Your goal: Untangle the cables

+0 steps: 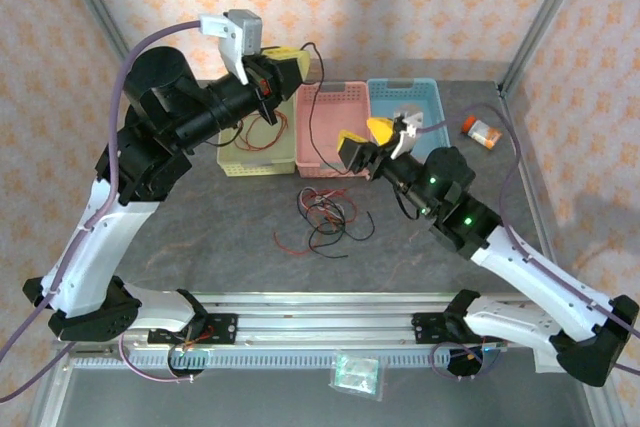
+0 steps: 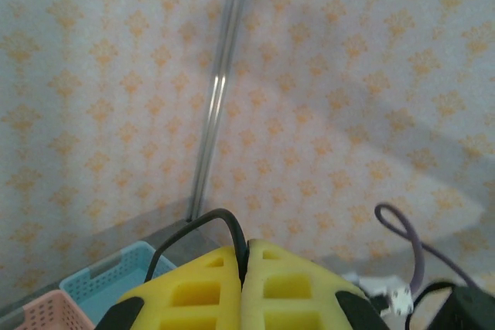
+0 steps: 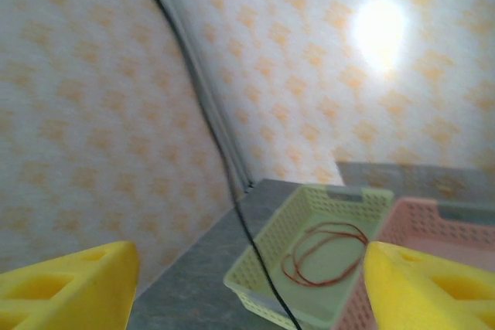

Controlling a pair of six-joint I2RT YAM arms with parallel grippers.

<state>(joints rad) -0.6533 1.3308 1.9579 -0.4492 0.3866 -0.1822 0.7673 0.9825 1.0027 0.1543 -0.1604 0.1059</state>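
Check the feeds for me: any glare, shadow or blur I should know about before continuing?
Right wrist: a bright glare patch on the wallpaper, whole frame soft, yellow fingers blurred. Left wrist: sharper, broad diagonal shadows across the wallpaper. Top external: even light, crisp; the cables on the table read clearly.

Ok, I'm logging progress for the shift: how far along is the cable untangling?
Done: one red cable lies coiled in the yellow-green basket.
In hand: the left claw is shut on a black cable, raised so that it dangles over the pink basket. The right claw is open beside it.
Left: a tangle of red, black and white strands on the table, not yet sorted.
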